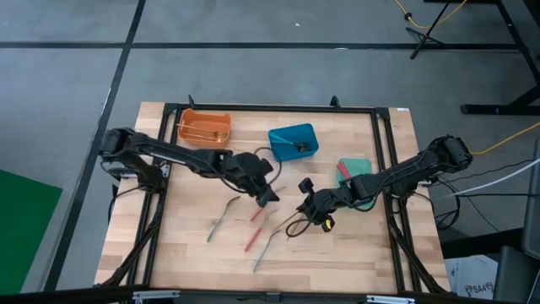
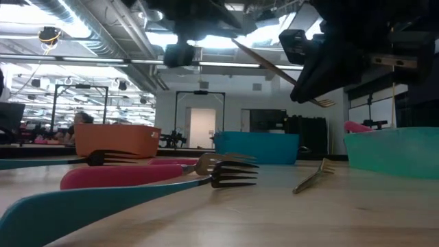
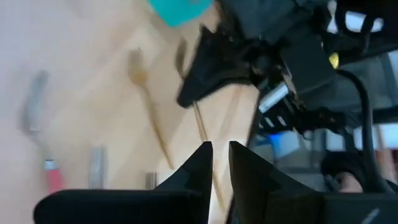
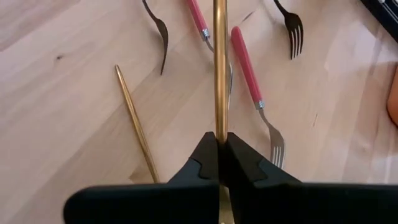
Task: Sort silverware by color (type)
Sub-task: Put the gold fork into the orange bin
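My right gripper (image 4: pixel 219 140) (image 1: pixel 308 203) is shut on a gold fork (image 4: pixel 219 62) (image 2: pixel 267 63) lifted over the table's middle. My left gripper (image 3: pixel 221 152) (image 1: pixel 268 198) faces it from higher up, its fingers a narrow gap apart. The fork's free handle end (image 3: pixel 215 186) shows beyond that gap. More silverware lies flat on the wood below. There are two red-handled forks (image 4: pixel 247 62) (image 4: pixel 198 18), a gold utensil (image 4: pixel 137 124), two dark forks (image 4: pixel 292 28) (image 4: pixel 158 31) and silver pieces (image 1: pixel 221 218) (image 1: pixel 266 249). My right gripper pinches the gold fork's handle (image 4: pixel 219 127) between its two fingers, close to the tine end (image 2: pixel 325 103). The fingers lie along the handle, which runs straight out ahead of them. The fork is clear of the table and slanted, tines low and handle rising toward my left gripper. My left gripper has the handle's free end (image 3: pixel 215 186) beyond its fingers; I cannot tell whether a finger touches it.
An orange bin (image 1: pixel 204 127) with gold pieces stands at the far left. A blue bin (image 1: pixel 293 141) is at the far middle and a green bin (image 1: pixel 359 167) with a red piece at the right. Bare wood lies along the near edge.
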`<move>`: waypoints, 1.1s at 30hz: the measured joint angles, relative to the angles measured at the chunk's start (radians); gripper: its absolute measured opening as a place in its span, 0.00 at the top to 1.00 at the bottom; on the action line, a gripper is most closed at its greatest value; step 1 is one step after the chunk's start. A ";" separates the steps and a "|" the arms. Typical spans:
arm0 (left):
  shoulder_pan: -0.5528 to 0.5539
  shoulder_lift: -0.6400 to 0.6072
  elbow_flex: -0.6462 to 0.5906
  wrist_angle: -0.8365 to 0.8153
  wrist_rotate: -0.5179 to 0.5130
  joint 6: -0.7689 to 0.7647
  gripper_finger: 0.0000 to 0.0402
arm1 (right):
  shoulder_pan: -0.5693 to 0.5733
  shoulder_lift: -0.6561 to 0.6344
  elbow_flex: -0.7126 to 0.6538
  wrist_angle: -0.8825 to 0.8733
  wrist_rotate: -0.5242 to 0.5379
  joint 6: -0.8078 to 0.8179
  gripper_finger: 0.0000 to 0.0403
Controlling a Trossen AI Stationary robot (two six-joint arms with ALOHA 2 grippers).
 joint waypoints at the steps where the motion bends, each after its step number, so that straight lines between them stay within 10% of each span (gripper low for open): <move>1: -0.002 -0.026 0.000 -0.040 -0.025 0.004 0.88 | 0.001 0.000 0.000 0.003 0.002 0.000 1.00; 18: -0.214 -0.364 0.000 -0.525 -0.611 0.027 0.88 | -0.001 0.000 0.000 0.203 0.158 0.028 1.00; 33: -0.501 -0.241 0.000 -0.636 -1.048 -0.157 0.88 | -0.001 0.000 -0.001 0.353 0.438 0.226 1.00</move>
